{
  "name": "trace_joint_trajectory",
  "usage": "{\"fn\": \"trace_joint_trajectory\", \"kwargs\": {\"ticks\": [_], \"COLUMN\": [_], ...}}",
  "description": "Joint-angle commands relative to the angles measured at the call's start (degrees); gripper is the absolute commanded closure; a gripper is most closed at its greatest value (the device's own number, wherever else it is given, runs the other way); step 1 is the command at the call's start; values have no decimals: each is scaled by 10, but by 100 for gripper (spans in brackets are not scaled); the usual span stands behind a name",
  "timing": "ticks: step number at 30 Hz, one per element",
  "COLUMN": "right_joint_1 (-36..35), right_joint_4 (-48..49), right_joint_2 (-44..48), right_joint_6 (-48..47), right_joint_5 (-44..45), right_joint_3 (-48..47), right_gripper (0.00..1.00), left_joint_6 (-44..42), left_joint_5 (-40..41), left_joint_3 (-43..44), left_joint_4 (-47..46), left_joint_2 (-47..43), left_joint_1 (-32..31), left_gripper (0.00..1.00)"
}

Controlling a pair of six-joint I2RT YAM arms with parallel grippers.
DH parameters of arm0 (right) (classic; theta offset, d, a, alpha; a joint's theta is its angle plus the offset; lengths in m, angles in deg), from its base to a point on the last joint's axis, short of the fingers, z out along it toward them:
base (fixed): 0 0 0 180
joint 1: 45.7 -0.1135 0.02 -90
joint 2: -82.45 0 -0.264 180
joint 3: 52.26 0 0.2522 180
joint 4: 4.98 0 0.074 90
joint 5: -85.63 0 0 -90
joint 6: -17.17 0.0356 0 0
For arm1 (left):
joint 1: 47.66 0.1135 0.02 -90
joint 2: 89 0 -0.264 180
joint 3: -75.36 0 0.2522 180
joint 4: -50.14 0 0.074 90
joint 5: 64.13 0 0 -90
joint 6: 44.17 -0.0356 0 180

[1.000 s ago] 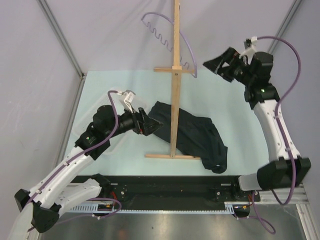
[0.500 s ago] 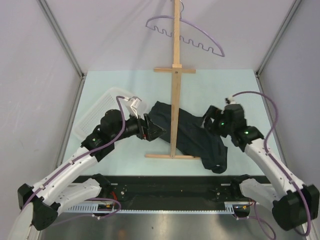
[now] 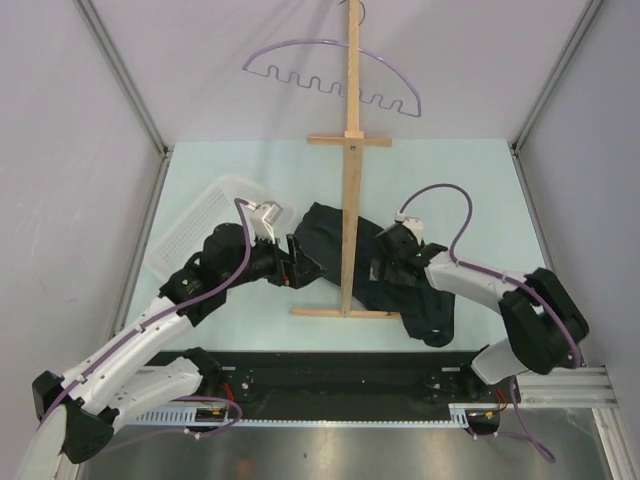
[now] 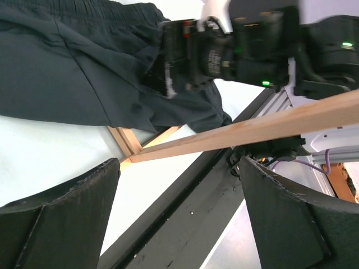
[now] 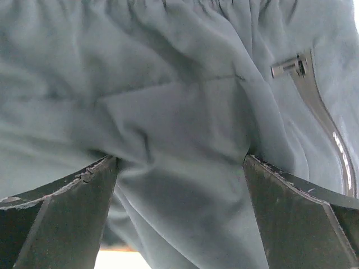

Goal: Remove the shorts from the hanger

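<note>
Right fingers [image 5: 50,224] spread wide low over the shorts [image 5: 179,112]; left fingers [image 4: 50,224] spread, gripping nothing.

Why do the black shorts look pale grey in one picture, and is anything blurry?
Right wrist view: shorts fill the close-up, washed out to grey-blue. Left wrist view: shorts dark, right gripper smeared. Top view: sharp, evenly lit.

This looks like a robotics lab test cell rather than a home: plain grey panel walls [image 3: 60,150] close in a pale green table [image 3: 450,170] on three sides, with bare metal frame posts [image 3: 120,75] rising at 10 and 2 o'clock. At 6 o'clock a black mounting rail [image 3: 340,372] carries two white-and-black robot arms [image 3: 150,330] trailing purple cables [image 3: 440,186]. The silvery strip [image 3: 330,455] below the rail is probably a steel bench edge.
</note>
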Motion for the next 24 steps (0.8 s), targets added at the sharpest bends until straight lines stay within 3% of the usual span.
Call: {"fn": "trace_joint_trajectory", "kwargs": {"ticks": [1, 4, 7, 8, 10, 11, 12, 17, 20, 24], "right_joint_1": [-8, -7, -4, -3, 2, 7, 12, 60, 109, 143], "right_joint_4": [32, 45, 77, 90, 98, 105, 109, 148, 211, 223], "right_joint_2": [-60, -81, -72, -66, -48, -41, -29, 75, 123, 125], "right_joint_6": [-21, -27, -38, -41, -46, -50, -56, -66, -23, 32], "right_joint_5": [66, 66, 51, 46, 42, 34, 13, -105, -266, -367], "right_joint_3": [-55, -63, -53, -50, -48, -47, -47, -60, -66, -122], "right_gripper": [1, 12, 46, 70, 80, 94, 100, 100, 100, 100], "left_joint_6": [-11, -11, -13, -14, -14, -13, -13, -22, -20, -8], "left_joint_5": [15, 16, 20, 19, 15, 11, 8, -9, -21, -68], "left_joint_3": [9, 16, 19, 19, 22, 23, 25, 56, 84, 116], "left_joint_4": [7, 8, 11, 10, 8, 3, 1, -19, -32, -81], "left_joint_2": [-19, -15, -10, -10, -4, -1, 5, 34, 60, 92], "left_joint_1": [-3, -3, -3, -3, -3, -3, -3, -2, 11, 42], "left_gripper": [8, 8, 8, 8, 7, 7, 7, 4, 3, 2]}}
